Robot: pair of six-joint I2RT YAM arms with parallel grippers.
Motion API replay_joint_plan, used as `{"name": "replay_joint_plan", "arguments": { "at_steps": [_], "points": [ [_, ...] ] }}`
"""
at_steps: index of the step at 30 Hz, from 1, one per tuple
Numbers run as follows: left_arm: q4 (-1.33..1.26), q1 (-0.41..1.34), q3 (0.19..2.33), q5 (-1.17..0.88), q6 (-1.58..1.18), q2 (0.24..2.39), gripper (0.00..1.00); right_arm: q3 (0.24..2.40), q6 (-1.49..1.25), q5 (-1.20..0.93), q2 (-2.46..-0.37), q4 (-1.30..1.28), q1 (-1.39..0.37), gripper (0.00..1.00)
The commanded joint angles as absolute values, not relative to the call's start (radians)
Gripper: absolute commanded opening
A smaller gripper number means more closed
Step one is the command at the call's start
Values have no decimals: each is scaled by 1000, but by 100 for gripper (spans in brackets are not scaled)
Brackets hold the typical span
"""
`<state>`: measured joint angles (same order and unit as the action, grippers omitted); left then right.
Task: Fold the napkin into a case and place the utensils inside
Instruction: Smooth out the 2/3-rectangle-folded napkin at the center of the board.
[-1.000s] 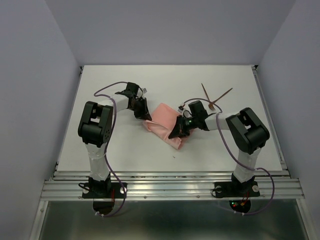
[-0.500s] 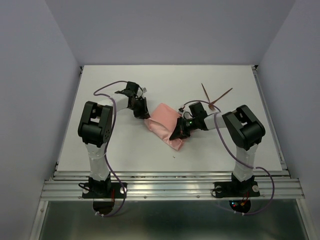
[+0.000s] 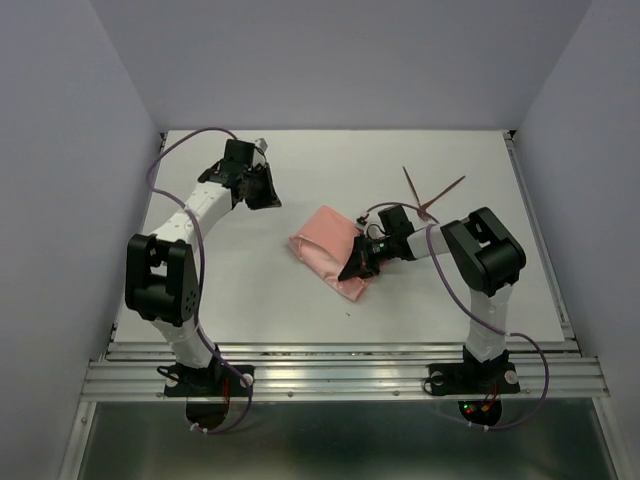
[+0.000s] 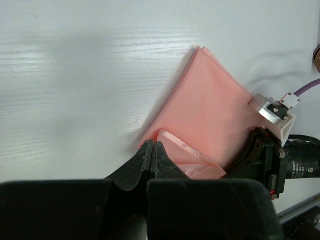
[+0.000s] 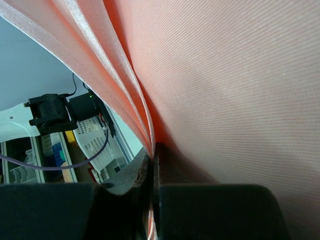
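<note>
The salmon-pink napkin lies folded into a lopsided packet at the table's middle. My right gripper is shut on the napkin's near right edge. In the right wrist view several cloth layers run down into the closed jaws of the right gripper. My left gripper is shut and holds nothing, off to the back left of the cloth. In the left wrist view the left gripper looks down on the napkin. The two utensils lie crossed at the back right.
The right arm's wrist and purple cable lie between the napkin and the utensils. The left arm stretches along the table's left side. Grey walls close in both sides and the back.
My left gripper has let go of the napkin's left corner and swung away to the back left. The right gripper stays shut on the cloth, almost unmoved.
</note>
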<state>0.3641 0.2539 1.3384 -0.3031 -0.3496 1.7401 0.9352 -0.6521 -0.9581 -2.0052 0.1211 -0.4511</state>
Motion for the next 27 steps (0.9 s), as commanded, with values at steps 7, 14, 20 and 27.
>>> {"name": "replay_joint_plan", "arguments": {
  "at_steps": [7, 14, 20, 27],
  "points": [
    [396, 253, 1161, -245, -327, 1606, 0, 957, -635, -931, -2028, 137, -436, 1],
    [417, 313, 1101, -265, -314, 1649, 0, 959, -632, -927, -2023, 124, -436, 1],
    [396, 347, 1114, -340, -305, 1701, 0, 969, -630, -925, -2031, 114, -436, 1],
    [385, 362, 1170, -348, -313, 1743, 0, 979, -626, -927, -2033, 106, -436, 1]
  ]
}}
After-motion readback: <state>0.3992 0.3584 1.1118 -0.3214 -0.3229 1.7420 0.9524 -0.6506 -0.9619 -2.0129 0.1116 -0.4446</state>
